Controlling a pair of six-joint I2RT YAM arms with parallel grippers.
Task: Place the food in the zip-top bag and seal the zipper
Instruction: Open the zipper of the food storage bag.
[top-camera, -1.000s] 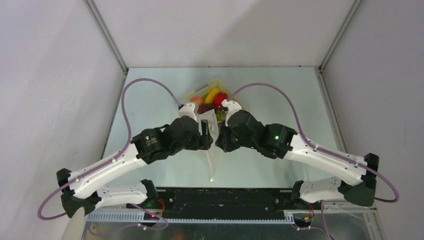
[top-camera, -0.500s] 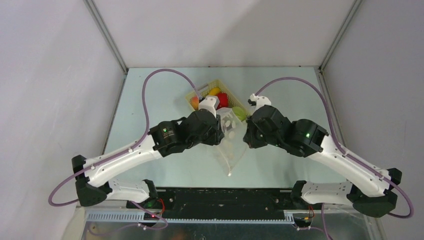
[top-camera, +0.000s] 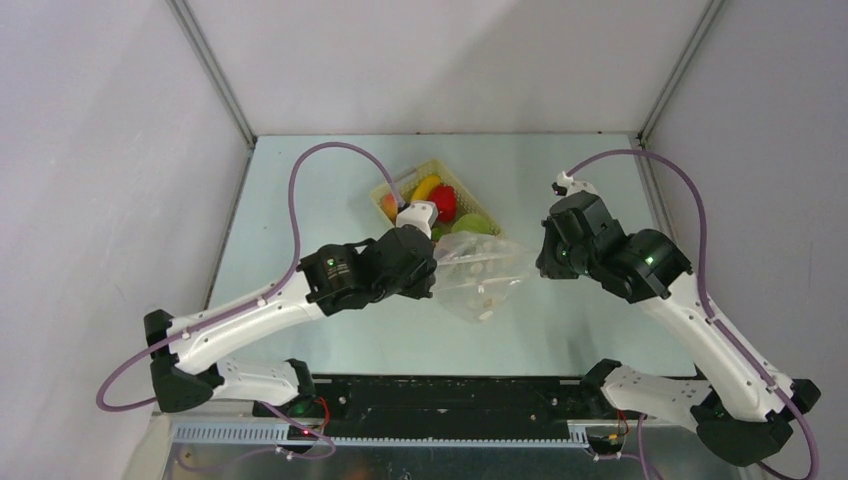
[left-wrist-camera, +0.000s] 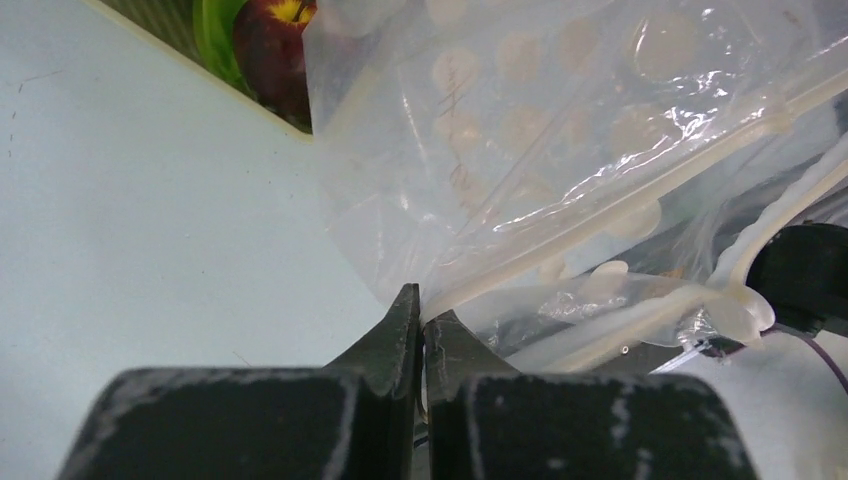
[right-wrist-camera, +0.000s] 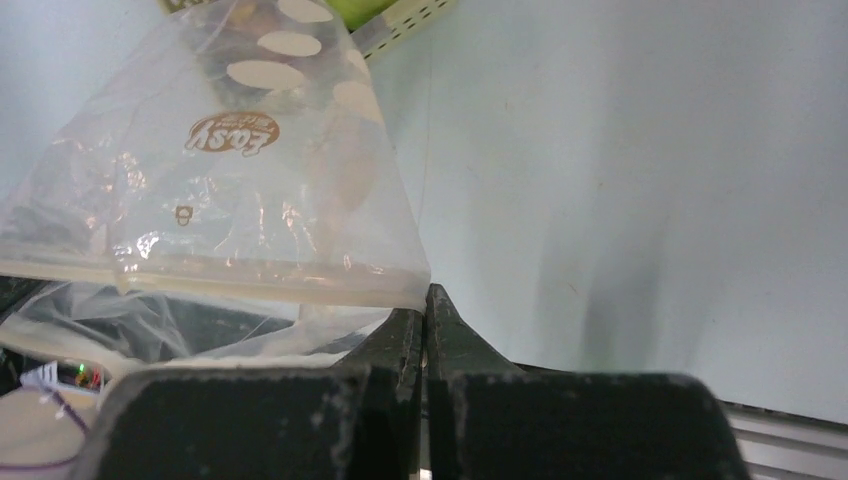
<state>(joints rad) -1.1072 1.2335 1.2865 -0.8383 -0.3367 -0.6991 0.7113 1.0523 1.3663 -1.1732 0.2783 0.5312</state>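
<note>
From the top camera I see the zip-top bag (top-camera: 480, 272) stretched out mid-table (top-camera: 560, 335), just on the near side of the basket (top-camera: 392, 190) and overlapping its near corner. The left gripper (top-camera: 437, 278) meets the bag's left end and the right gripper (top-camera: 540, 265) its right end. The banana (top-camera: 425, 186), the red pepper (top-camera: 443, 203) and the pale green round one (top-camera: 476, 224) lie in the basket, not in the bag.

On my left wrist view, the left gripper (left-wrist-camera: 421, 325) has its jaws pressed together, pinching the bag (left-wrist-camera: 520, 140) where the zipper (left-wrist-camera: 640, 195) ends. A dark red apple (left-wrist-camera: 268, 45) sits in the basket corner behind.

On my right wrist view, the right gripper (right-wrist-camera: 425, 318) is clamped tight on the bag's (right-wrist-camera: 250, 210) corner. The basket's (right-wrist-camera: 400, 32) rim shows beyond it.
</note>
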